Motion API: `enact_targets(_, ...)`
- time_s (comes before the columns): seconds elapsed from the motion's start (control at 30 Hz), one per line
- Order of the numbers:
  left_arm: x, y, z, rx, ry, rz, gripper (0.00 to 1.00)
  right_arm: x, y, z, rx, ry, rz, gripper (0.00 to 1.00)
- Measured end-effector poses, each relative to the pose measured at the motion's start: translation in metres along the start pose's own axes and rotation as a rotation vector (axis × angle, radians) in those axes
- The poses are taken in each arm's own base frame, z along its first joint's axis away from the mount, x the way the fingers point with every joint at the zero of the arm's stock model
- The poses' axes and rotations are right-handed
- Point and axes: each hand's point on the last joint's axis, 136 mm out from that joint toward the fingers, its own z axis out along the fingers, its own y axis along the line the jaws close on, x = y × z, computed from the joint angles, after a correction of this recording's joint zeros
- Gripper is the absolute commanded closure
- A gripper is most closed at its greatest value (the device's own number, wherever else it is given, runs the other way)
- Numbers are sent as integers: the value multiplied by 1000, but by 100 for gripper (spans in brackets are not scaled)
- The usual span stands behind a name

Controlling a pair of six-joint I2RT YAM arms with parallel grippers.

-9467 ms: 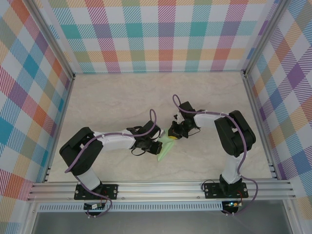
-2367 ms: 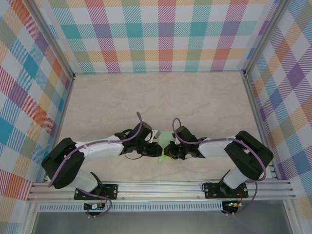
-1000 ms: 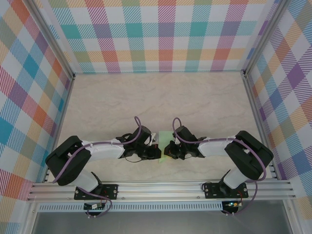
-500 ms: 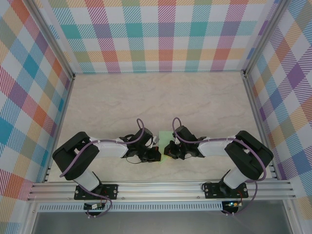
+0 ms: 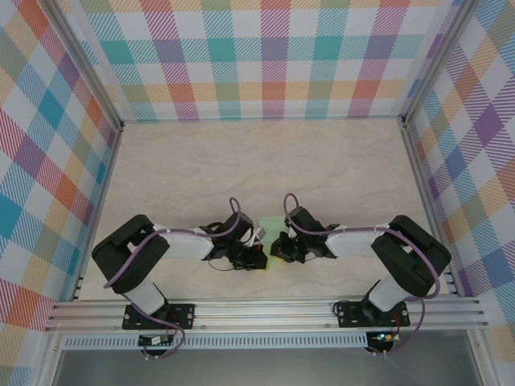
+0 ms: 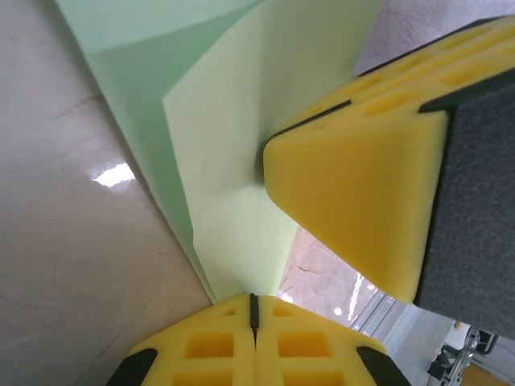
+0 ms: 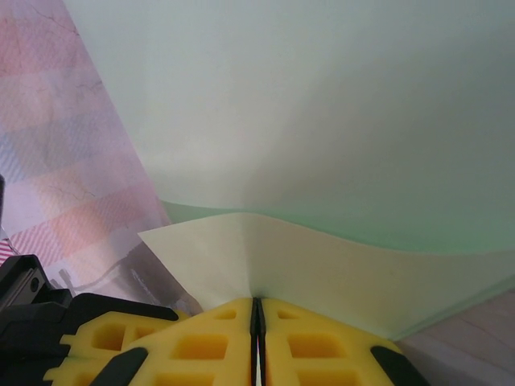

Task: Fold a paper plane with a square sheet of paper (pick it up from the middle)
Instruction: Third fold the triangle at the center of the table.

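From above, your left gripper (image 5: 256,256) and right gripper (image 5: 278,248) stood tip to tip at the half-folded paper (image 5: 272,225), at the near middle of the table (image 5: 201,169). In the left wrist view, your left jaws were clamped on the paper's edge, the right gripper pressed against it just beside; pulling apart could tear it. In the right wrist view, the right jaws pinched a folded corner; so slight a hold could slip and skew the crease

A pale, marble-patterned surface (image 5: 265,161) lies flat. Pastel plaid wall panels (image 5: 265,56) stand upright along the surface's far, left and right sides. A ribbed aluminium rail (image 5: 265,310) runs along its near edge, and slanted aluminium posts (image 5: 83,64) rise from its far corners.
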Motion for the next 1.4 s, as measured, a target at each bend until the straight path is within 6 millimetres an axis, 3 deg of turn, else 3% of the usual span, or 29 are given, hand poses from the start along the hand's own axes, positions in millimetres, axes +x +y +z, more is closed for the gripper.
enact_targets(0.23, 1, 0, 0, -3, 4, 17, 98, 1, 4, -6, -4, -2, -6, 94)
enact_targets(0.47, 2, 0, 0, -3, 5, 19, 98, 7, 24, -18, -56, -13, -53, 95)
enact_targets(0.6, 2, 0, 0, -3, 5, 20, 98, 12, 20, -10, -41, 9, -55, 97)
enact_targets(0.73, 2, 0, 1, -3, 5, 21, 97, 17, 2, 1, 6, 31, -35, 97)
enact_targets(0.97, 1, 0, -7, -26, -17, 18, 95, 17, 0, 3, -18, 22, -45, 96)
enact_targets(1.23, -29, -24, -52, -32, -210, 53, 93, 17, 0, 2, -25, 13, -54, 96)
enact_targets(1.4, -51, -21, -50, -50, -237, 12, 93, 17, 0, 2, -25, 13, -55, 95)
